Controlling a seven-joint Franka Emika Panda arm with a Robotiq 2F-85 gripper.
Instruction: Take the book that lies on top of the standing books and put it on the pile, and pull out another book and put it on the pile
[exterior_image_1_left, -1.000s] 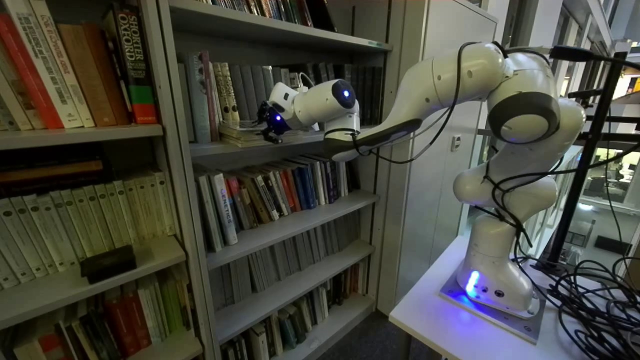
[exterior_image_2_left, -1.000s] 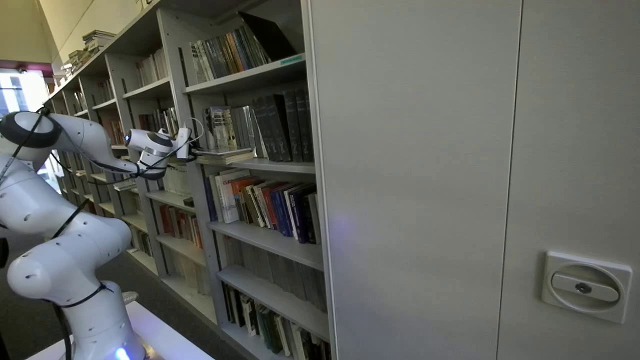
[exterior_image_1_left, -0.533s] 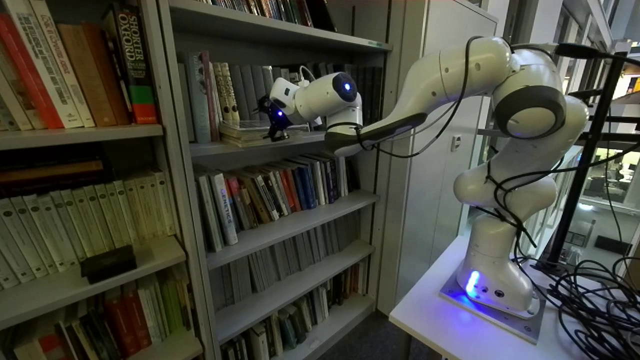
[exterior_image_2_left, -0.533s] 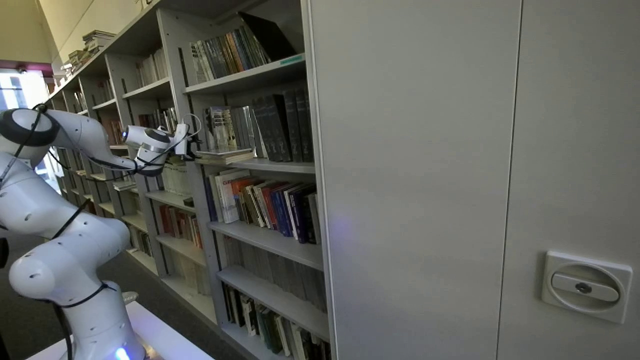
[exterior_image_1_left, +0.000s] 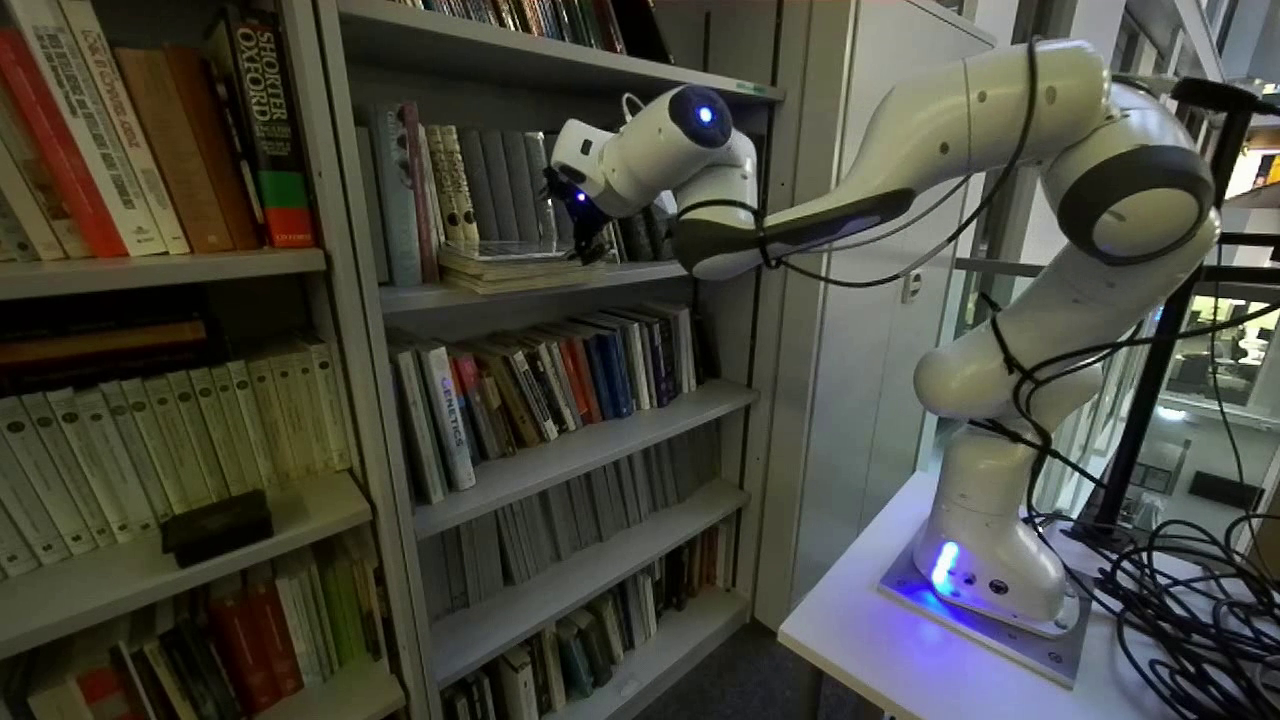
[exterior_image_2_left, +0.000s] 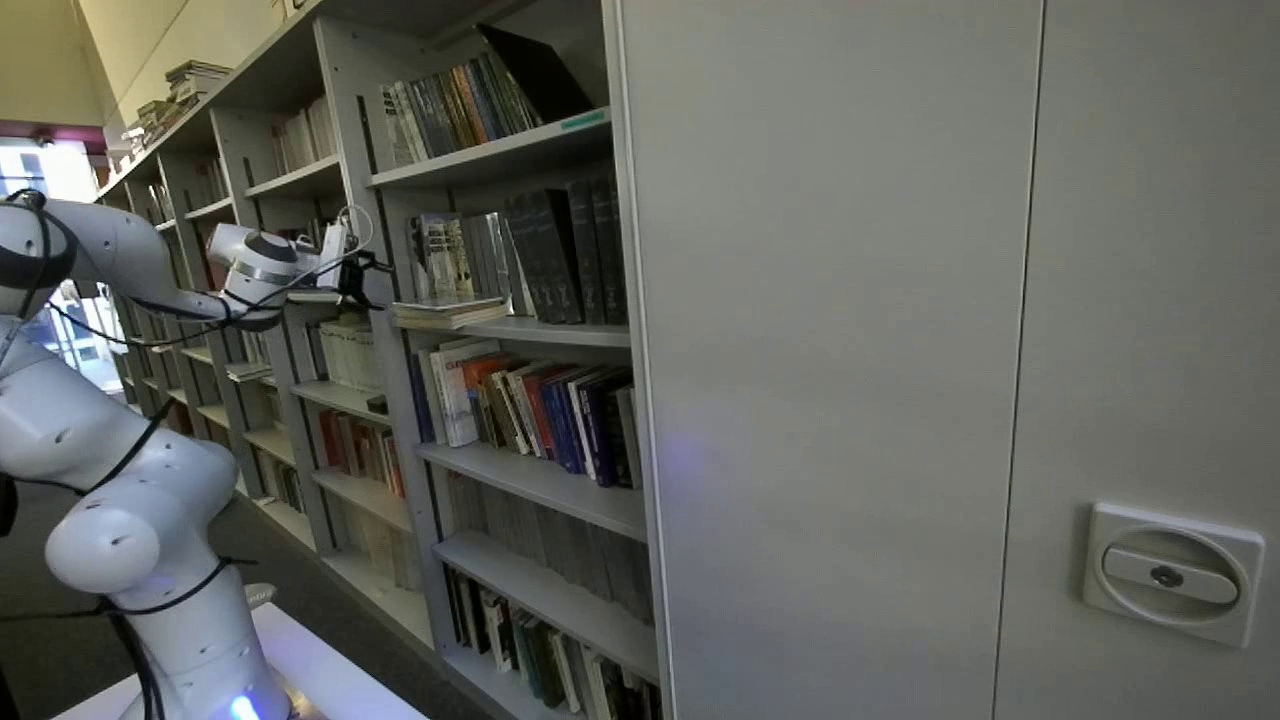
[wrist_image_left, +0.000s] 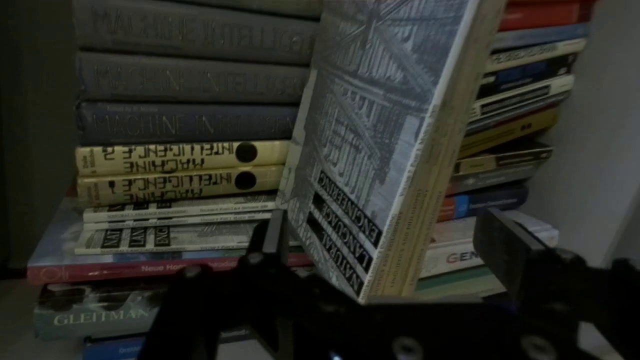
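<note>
One low pile (exterior_image_1_left: 510, 272) sits at the front edge of the shelf (exterior_image_1_left: 415, 298), standing books (exterior_image_1_left: 497, 185) behind, presumably for easy loading; the gripper (wrist_image_left: 384, 222), apart, is spread and unloaded, likely for the next pull.

Seeing, in an exterior view, a white arm (exterior_image_1_left: 1090, 300) at right, standing on a white table (exterior_image_1_left: 850, 600) at lower right and leaning toward the upper middle of the frame. Spotting the black gripper (exterior_image_1_left: 566, 216) there with jaws parted, hovering in front of the right end of the low pile (exterior_image_1_left: 505, 271), with grey and beige standing books (exterior_image_1_left: 500, 185) just behind. Noticing a "Genetics" volume (exterior_image_1_left: 450, 420) left of centre and cables (exterior_image_1_left: 1190, 600) tangling at lower right.
</note>
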